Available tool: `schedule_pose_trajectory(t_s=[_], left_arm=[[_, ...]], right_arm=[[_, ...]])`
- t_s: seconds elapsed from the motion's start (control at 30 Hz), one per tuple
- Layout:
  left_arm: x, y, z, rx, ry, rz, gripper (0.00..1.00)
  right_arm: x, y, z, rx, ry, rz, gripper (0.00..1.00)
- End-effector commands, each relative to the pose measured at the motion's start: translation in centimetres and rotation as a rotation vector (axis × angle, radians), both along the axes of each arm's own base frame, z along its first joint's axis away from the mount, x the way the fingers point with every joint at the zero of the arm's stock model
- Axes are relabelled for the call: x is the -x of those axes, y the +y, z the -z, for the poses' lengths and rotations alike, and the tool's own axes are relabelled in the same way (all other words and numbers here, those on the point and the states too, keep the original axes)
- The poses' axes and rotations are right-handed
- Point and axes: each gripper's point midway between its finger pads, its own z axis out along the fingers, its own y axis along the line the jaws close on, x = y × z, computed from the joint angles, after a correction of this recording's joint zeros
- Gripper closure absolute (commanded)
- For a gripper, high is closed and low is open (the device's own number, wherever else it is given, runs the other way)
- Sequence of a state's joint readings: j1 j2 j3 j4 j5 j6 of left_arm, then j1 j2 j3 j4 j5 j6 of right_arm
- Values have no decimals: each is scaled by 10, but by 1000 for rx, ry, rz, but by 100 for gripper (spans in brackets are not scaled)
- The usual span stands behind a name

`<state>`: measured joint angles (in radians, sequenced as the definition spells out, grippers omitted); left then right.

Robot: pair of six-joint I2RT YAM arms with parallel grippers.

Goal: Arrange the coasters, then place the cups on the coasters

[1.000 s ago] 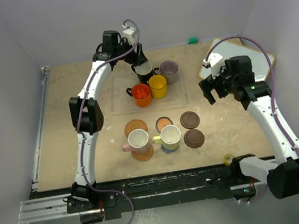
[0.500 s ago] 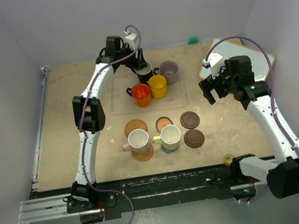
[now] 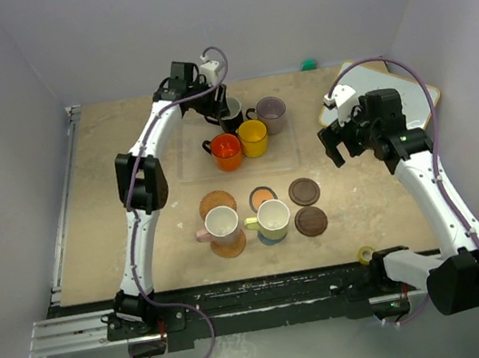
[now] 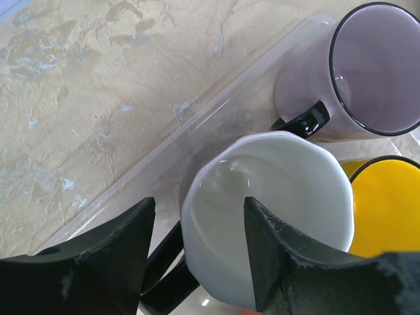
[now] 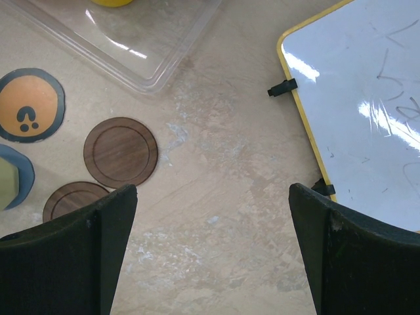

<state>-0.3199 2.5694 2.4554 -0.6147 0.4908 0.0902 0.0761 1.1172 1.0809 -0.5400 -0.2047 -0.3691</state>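
Observation:
In the clear tray (image 3: 190,155) stand a black cup (image 3: 231,114) with a white inside (image 4: 282,197), a mauve cup (image 3: 271,114), a yellow cup (image 3: 253,137) and a red-orange cup (image 3: 227,152). My left gripper (image 4: 200,203) is open astride the black cup's wall: one finger inside, the other outside by the handle, with a gap. A pink cup (image 3: 221,224) and a pale yellow-green cup (image 3: 274,217) sit on coasters. An orange-brown coaster (image 3: 217,202), a grey-rimmed one (image 3: 263,197) and two dark brown ones (image 5: 121,152) lie bare. My right gripper (image 5: 213,190) hangs open over bare table.
A yellow-edged whiteboard (image 3: 410,100) lies at the back right, just right of my right gripper. A small yellow tape roll (image 3: 365,255) sits by the right arm's base. A green object (image 3: 308,64) rests against the back wall.
My left gripper has come down over the black cup and its jaws have narrowed around the cup's wall. The right arm has not moved.

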Motion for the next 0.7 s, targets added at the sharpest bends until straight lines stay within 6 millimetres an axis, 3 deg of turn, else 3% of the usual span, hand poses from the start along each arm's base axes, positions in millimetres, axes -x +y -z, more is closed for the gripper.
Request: schedule_pose_trajectory(t_s=[0.0, 0.37, 0.67], left_arm=[[0, 12, -56, -19, -100, -1, 49], [-4, 11, -59, -32, -119, -8, 55], [-11, 8, -53, -33, -135, -11, 69]], right_arm=[[-6, 3, -19, -21, -48, -12, 0], [-5, 2, -20, -18, -52, -9, 0], [-5, 3, -17, -17, -41, -12, 0]])
